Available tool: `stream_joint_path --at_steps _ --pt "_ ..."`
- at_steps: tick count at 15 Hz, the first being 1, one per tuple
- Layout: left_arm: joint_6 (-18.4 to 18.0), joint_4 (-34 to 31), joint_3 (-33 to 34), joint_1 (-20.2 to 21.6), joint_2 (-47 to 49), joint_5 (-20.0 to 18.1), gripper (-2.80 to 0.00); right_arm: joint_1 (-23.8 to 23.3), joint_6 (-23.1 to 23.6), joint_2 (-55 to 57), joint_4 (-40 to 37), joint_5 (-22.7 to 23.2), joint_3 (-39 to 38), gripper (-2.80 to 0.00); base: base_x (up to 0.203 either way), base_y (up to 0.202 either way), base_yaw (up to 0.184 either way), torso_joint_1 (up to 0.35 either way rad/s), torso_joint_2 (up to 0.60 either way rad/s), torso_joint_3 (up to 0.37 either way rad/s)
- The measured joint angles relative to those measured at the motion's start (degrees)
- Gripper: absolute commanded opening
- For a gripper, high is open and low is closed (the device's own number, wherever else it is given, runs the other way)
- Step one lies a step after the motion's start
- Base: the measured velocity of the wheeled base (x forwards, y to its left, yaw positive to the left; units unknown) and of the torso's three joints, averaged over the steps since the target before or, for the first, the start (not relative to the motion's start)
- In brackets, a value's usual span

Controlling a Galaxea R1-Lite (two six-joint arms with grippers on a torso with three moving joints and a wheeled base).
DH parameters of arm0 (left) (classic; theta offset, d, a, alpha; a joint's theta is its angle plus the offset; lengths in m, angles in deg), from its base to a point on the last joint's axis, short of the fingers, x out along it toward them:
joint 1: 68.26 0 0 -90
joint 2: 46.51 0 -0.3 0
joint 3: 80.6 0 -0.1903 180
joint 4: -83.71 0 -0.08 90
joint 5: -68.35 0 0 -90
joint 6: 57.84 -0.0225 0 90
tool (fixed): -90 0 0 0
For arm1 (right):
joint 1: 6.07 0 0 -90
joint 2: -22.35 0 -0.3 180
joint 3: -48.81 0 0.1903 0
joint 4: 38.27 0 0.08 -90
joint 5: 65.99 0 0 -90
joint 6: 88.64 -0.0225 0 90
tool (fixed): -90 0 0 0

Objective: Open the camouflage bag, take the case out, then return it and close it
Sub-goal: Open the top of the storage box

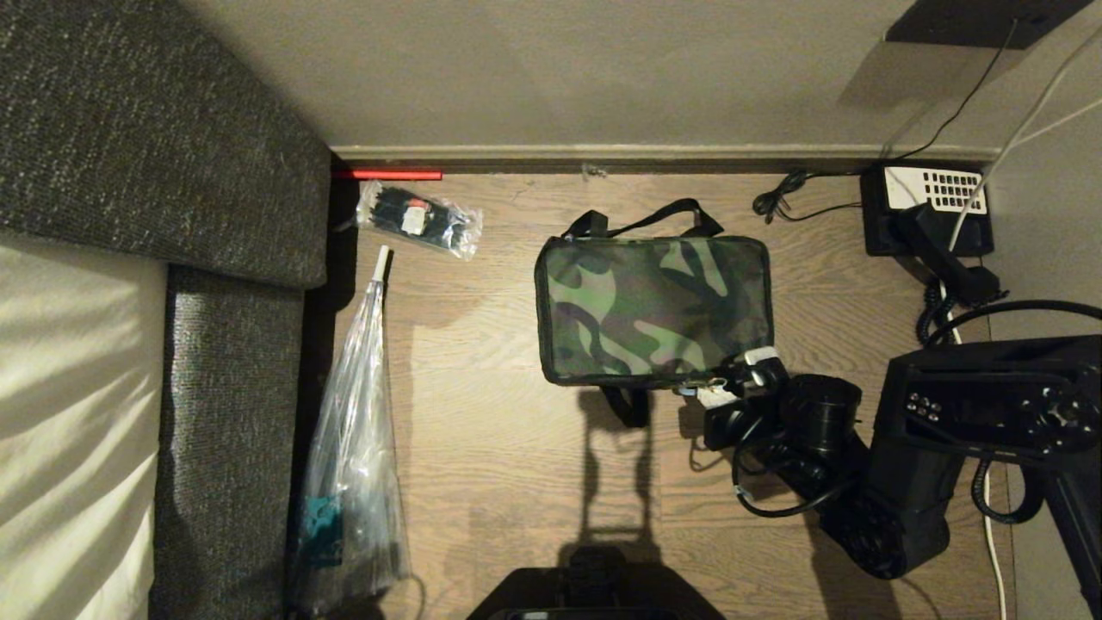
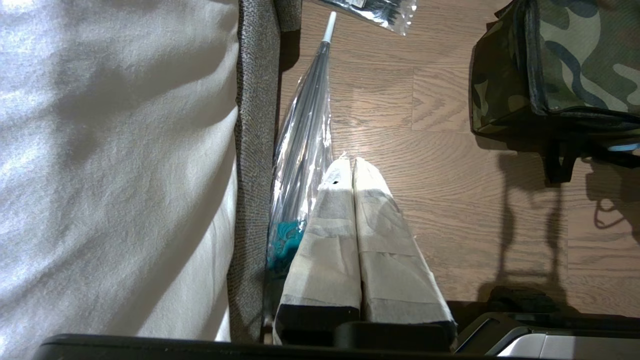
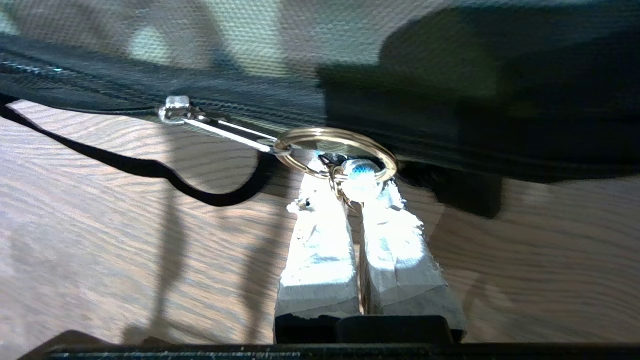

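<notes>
Dim, warm light falls from ahead of the robot, casting long dark shadows across the wooden floor (image 1: 516, 448) toward it. The right wrist view is blurred and soft, the taped fingers (image 3: 320, 250) glaring white. Pale sheen glints on the clear plastic bag (image 1: 353, 448).

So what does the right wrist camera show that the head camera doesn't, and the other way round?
Only the right wrist view shows the right gripper shut on the metal ring hooked to the zipper pull, with a small blue-and-white charm hanging there. Only the head view shows the whole closed camouflage bag, the telephone, the clear plastic umbrella, the clear plastic bag and the sofa. Both show the bag's near edge, the wooden floor and the right gripper at the bag's corner.
</notes>
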Motion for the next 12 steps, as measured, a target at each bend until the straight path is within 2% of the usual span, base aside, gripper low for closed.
stream_joint_path --at_steps 12 --pt "0.00 0.00 0.00 0.00 0.00 -0.02 -2.80 -3.64 1.27 -5.98 0.01 0.32 -6.98 -2.80 0.000 0.000 0.000 0.000 0.00 0.000"
